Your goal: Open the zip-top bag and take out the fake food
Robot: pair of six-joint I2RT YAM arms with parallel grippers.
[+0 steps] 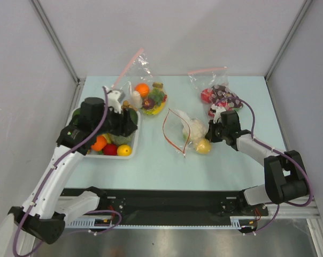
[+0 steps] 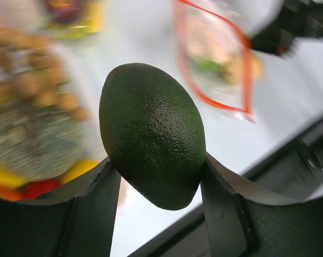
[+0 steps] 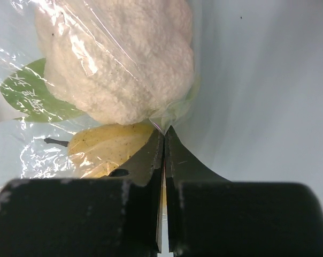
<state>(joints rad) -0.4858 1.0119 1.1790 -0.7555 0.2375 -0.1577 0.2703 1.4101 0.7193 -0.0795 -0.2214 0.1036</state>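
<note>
Dark green and pebbled, the egg-shaped plastic toy fruit (image 2: 151, 134) is clamped between the two black fingers of the left gripper (image 2: 157, 179). Its lower half is wedged between them and its rounded upper end stands clear above. From overhead, a white rectangular tray (image 1: 136, 145) lies beneath this gripper, carrying orange, red and yellow toy produce. In the wrist view a brown bumpy cluster (image 2: 38, 80) shows only as a blur to the left of the fingers. Off to the left gripper's right, the clear crinkly zip-top bag with a thin red-orange rim (image 1: 177, 128) lies on the pale blue tabletop (image 1: 151, 166), its mouth gaping toward that gripper. The right gripper (image 1: 214, 131) is at the bag's opposite end, its fingers pressed together and pinching a fold of the clear film at their tips. Just ahead of those tips, inside the bag, rests a pale white leafy head (image 3: 118, 59) with a flat green leaf (image 3: 28, 96) at its left. A yellow speckled pear-shaped fruit (image 3: 108, 150) lies in the bag just beside the left finger. Beyond the left gripper sits a clear bag with a pale pink zip strip holding orange and banana toys (image 1: 150, 96). A second pink-zip bag of red-purple toys (image 1: 219, 96) lies just beyond the right gripper.
</note>
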